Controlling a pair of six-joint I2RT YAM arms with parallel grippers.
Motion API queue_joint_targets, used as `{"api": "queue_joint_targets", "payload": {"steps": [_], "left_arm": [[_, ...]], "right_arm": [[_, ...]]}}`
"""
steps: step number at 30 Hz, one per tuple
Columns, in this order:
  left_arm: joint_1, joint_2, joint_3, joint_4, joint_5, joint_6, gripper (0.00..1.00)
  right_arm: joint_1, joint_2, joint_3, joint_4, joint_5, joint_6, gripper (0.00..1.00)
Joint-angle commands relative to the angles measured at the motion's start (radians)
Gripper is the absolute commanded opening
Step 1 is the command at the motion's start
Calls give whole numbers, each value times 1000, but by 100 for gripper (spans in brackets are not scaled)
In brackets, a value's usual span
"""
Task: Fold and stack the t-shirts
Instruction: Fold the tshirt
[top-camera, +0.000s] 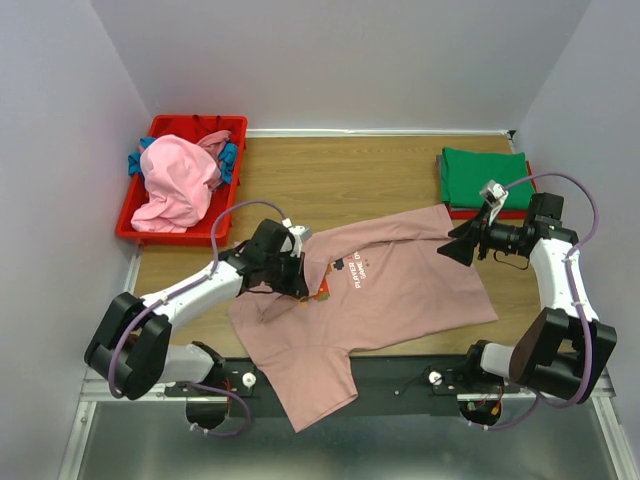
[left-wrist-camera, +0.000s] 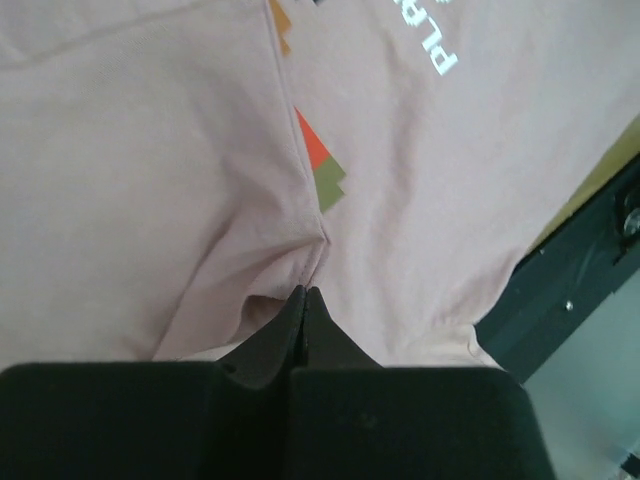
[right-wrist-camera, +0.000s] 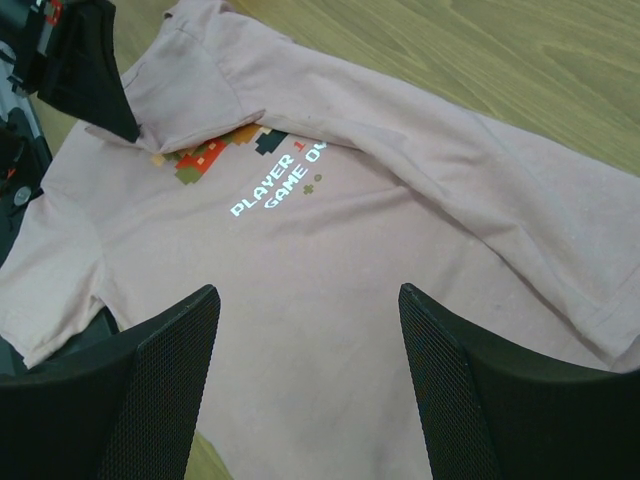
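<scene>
Slippage risk: left gripper (left-wrist-camera: 305, 298) clamps a thin pinch of dusty-pink t-shirt (left-wrist-camera: 150, 150), right gripper (right-wrist-camera: 308, 305) released; jerk and you lose it.

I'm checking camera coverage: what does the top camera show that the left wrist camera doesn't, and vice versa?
Only the top view shows the red bin with a bright pink shirt, the folded green shirt and the open right gripper. Only the left wrist view shows the crease of cloth pinched at the closed fingertips. Both show the dusty-pink shirt, its orange print, and the left gripper shut on it.
</scene>
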Motion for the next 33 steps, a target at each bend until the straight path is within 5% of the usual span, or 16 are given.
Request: {"api": "queue_joint_targets", "payload": {"steps": [1,7,11,14,20,26,33], "left_arm": [[-38,-11,-28,66,81,-37,0],[-106,24,-31,124,119,-80,1],[-132,1,-16,101,109,-66,30],[-132,-69,41,-1,-57,-56,46],[-115,-294,15,-14,-347,-154,63],[-60,-411,-111,89,-402,-255,66],[-9,-365,-229,259,-320,-338,65]], "right_arm": [[3,14,-2,-21,14,1,79],[3,70,3,-7,91,19,77],[3,159,37,45,219,88,71],[3,237,67,152,330,226,69],[10,382,162,297,480,390,65],[13,541,247,347,574,454,62],[29,626,285,358,560,495,52]]}}
